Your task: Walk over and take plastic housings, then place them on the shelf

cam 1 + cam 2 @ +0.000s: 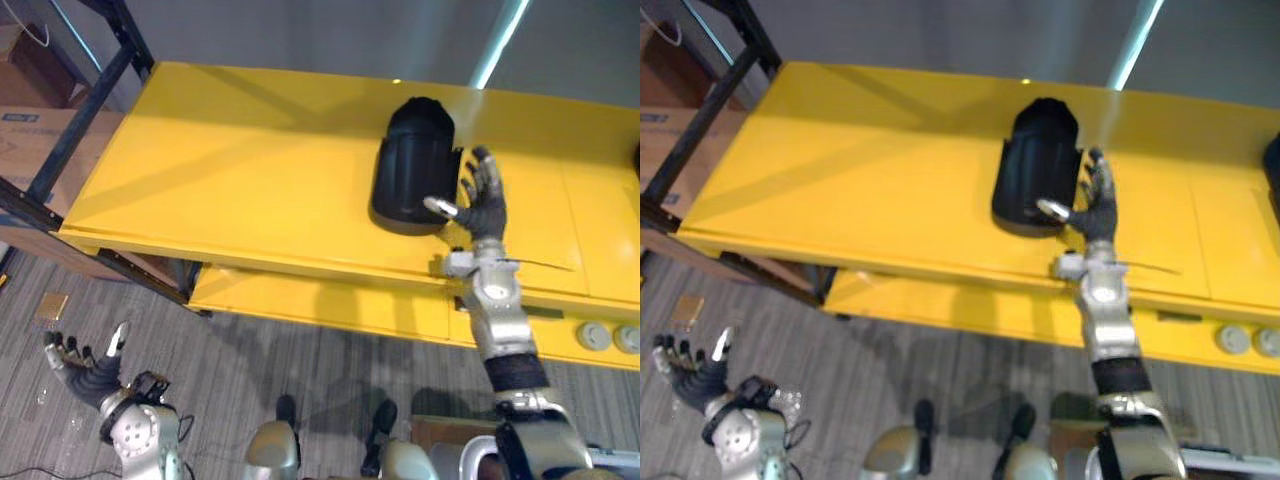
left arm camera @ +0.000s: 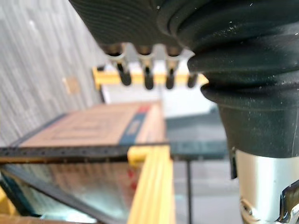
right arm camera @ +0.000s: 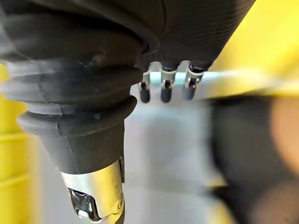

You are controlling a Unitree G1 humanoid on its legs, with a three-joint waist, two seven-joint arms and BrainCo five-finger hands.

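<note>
A black plastic housing [image 1: 412,165] lies on the top level of the yellow shelf [image 1: 230,170], right of its middle. My right hand [image 1: 483,205] is raised just to the housing's right, fingers straight and spread. Its thumb tip sits at the housing's near right corner, and nothing is gripped. In the right wrist view the fingers [image 3: 163,91] point straight out, with the dark housing [image 3: 238,144] blurred beside them. My left hand [image 1: 85,372] hangs low over the floor at the lower left, open and empty, its fingers [image 2: 147,79] straight.
A lower yellow shelf level [image 1: 330,300] juts out beneath the top one, with two round grey discs [image 1: 595,335] at its right end. Dark frame posts [image 1: 90,100] and cardboard boxes [image 1: 40,130] stand at the left. Another dark object [image 1: 1273,165] shows at the shelf's right edge.
</note>
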